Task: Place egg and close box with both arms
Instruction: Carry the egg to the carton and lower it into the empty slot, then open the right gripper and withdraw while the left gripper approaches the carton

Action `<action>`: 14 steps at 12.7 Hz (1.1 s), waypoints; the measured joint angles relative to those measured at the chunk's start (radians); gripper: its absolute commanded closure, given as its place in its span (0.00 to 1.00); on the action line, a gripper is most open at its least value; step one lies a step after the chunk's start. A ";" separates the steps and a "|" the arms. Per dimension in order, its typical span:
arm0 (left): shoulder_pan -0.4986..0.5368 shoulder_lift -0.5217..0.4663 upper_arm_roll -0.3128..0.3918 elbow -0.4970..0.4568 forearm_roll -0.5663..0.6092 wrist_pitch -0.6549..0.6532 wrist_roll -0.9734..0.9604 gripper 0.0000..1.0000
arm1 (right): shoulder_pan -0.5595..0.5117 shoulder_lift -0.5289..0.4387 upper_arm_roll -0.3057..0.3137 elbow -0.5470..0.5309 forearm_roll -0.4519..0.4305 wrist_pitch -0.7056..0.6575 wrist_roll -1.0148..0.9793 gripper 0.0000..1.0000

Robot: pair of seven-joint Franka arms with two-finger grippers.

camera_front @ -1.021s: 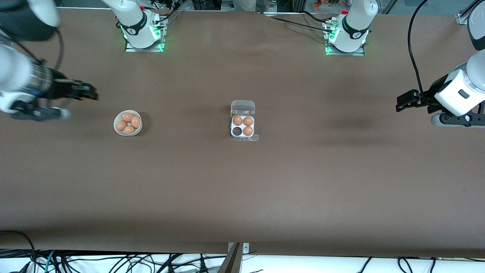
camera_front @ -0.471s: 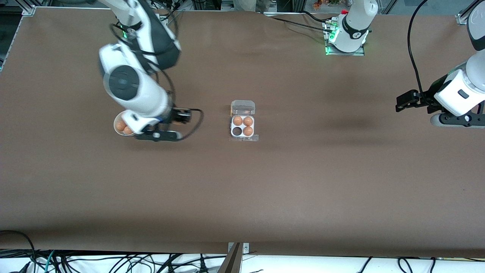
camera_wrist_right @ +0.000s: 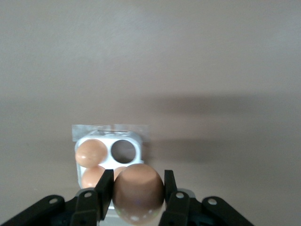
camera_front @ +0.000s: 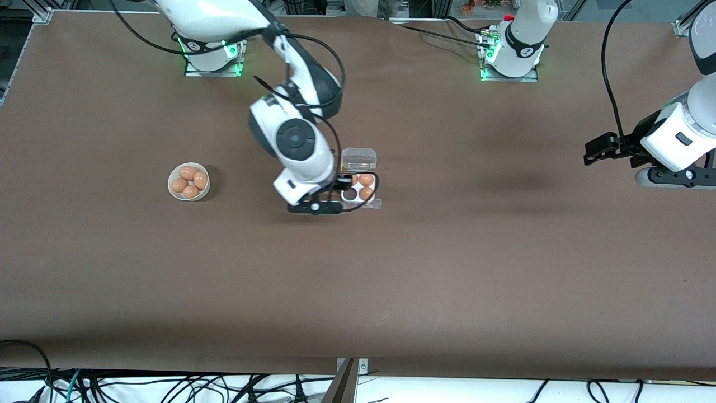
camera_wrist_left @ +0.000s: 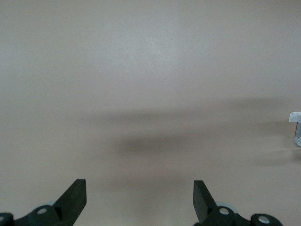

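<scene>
- The right gripper (camera_wrist_right: 138,195) grips a brown egg (camera_wrist_right: 138,192) — its two black fingers (camera_wrist_right: 104,188) press against the egg's sides, closed only as far as the egg allows.
- It hangs over the box (camera_front: 361,190), at the edge toward the right arm's end of the table, with the wrist pointing down.
- The right arm (camera_front: 291,140) reaches out from its base in a long bend, elbow high and forearm dropping steeply toward the box.
- The box sits near the middle of the table (camera_front: 358,291), lid (camera_front: 358,159) tipped open on the side farther from the front camera; three cells hold eggs and one cell (camera_wrist_right: 124,150) is empty.
- A white bowl (camera_front: 189,182) holding four eggs stands well apart from the box, toward the right arm's end.
- The left gripper (camera_wrist_left: 139,195) waits over bare table at the left arm's end, its fingers spread wide and holding nothing; the left arm (camera_front: 679,137) is held high there.
</scene>
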State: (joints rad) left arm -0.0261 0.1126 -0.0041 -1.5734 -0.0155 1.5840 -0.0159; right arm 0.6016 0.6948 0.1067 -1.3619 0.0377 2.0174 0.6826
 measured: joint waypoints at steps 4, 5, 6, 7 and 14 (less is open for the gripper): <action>-0.004 0.000 -0.004 0.000 -0.001 0.000 0.000 0.00 | 0.038 0.061 -0.003 0.005 -0.036 0.055 0.053 1.00; -0.005 0.000 -0.007 0.000 -0.001 0.000 0.000 0.00 | 0.040 0.068 -0.003 0.006 -0.041 0.058 0.055 1.00; -0.005 0.000 -0.014 0.000 -0.001 0.000 0.000 0.00 | 0.042 0.074 -0.004 0.007 -0.046 0.064 0.061 1.00; -0.006 0.000 -0.021 0.000 -0.001 0.000 0.000 0.00 | 0.042 0.079 -0.004 0.008 -0.048 0.070 0.070 1.00; -0.010 0.003 -0.079 0.000 -0.003 -0.004 -0.035 0.00 | 0.055 0.103 -0.004 0.008 -0.070 0.095 0.127 0.00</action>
State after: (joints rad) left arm -0.0359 0.1151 -0.0829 -1.5734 -0.0181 1.5800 -0.0506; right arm 0.6567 0.7975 0.1030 -1.3540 -0.0320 2.1123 0.8096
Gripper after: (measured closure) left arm 0.000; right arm 0.476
